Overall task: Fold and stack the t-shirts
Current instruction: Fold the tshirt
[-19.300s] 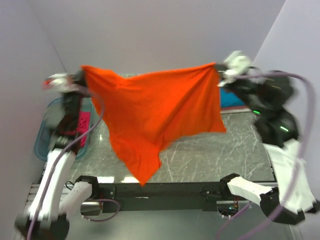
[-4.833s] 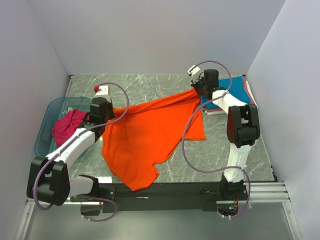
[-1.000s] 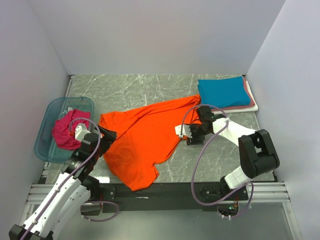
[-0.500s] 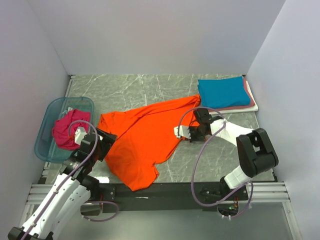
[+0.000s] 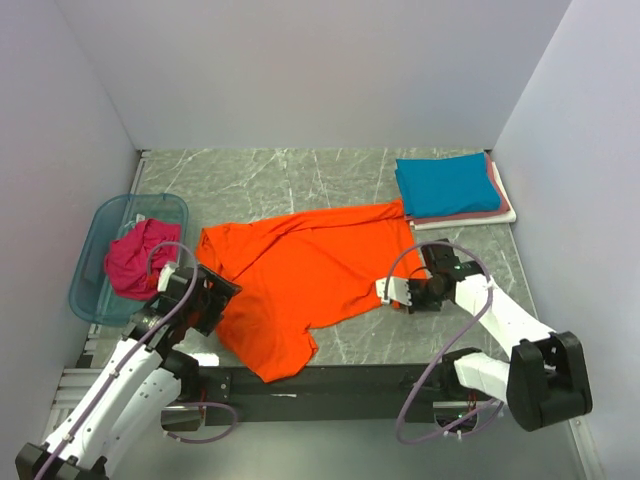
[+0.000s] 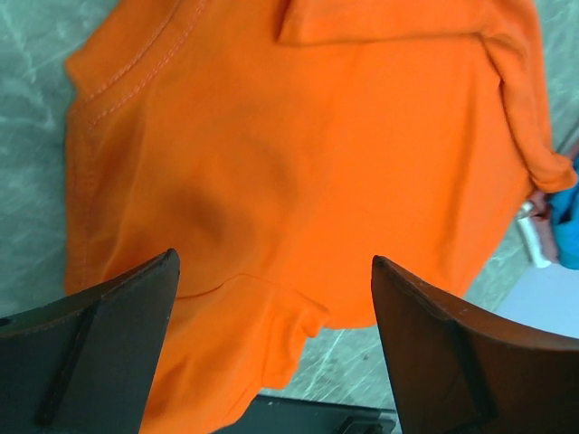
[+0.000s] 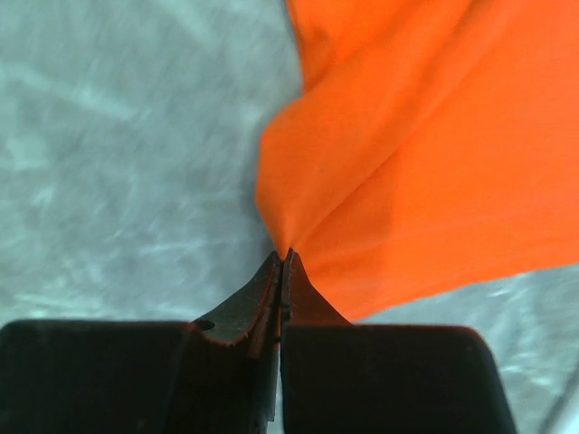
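- The orange t-shirt (image 5: 310, 275) lies spread but rumpled across the middle of the bench (image 5: 300, 180), not yet folded.
- The right claw (image 7: 282, 258) is pinched fully shut on the shirt's right-hand edge, with cloth bunched at its tips, low over the bench.
- The left claw (image 6: 273, 271) stands wide apart above the shirt's left part, gripping nothing.
- Done so far: a folded teal t-shirt (image 5: 447, 185) tops a neat pile (image 5: 497, 195) at the far right. What look like pink and white ones sit beneath it, though only their edges show.
- Left to do: flatten, fold and stack the orange one, then the magenta t-shirt (image 5: 135, 262) crumpled in the blue tub (image 5: 100, 215).
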Robot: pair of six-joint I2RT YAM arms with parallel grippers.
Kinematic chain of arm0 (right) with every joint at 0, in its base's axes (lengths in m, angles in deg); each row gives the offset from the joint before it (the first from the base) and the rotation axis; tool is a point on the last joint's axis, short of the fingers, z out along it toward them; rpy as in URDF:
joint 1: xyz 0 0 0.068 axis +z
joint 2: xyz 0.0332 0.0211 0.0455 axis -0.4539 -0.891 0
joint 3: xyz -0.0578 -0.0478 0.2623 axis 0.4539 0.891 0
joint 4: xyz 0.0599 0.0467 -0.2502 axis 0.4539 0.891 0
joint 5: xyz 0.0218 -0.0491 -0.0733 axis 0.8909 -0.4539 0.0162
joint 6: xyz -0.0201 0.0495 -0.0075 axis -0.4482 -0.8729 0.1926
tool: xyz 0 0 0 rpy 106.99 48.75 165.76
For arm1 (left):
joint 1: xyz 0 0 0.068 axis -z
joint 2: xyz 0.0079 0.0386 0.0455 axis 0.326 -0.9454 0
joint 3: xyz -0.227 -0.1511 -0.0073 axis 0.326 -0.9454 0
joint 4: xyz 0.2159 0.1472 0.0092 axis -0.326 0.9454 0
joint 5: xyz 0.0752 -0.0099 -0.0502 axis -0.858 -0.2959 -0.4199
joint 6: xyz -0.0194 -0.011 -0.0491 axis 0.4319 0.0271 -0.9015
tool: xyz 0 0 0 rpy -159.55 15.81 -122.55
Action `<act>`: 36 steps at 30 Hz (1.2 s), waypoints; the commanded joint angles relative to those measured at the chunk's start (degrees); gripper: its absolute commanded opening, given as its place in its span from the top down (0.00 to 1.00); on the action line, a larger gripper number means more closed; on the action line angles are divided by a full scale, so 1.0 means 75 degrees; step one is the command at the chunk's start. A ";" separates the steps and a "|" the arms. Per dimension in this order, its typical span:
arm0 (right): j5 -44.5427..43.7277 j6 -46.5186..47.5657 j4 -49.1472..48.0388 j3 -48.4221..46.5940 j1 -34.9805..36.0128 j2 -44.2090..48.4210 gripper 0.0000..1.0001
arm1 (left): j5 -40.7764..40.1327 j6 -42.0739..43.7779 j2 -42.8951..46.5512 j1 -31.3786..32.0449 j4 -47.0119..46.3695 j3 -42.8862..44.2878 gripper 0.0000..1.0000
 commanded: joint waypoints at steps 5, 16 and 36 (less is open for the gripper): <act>-0.0178 0.1095 0.1258 0.0522 -0.1229 0.0669 1.00 | 0.0482 0.0272 -0.0503 0.0008 0.0276 0.0556 0.08; -0.0307 0.1540 0.1281 0.0861 -0.2096 0.0880 0.96 | 0.0976 0.1245 -0.1078 0.0008 0.0392 0.0802 0.09; 0.2914 -0.2394 0.0442 -0.1890 -0.3034 0.0648 0.54 | 0.1069 0.5183 -0.4967 -0.1960 -0.3990 0.2512 0.36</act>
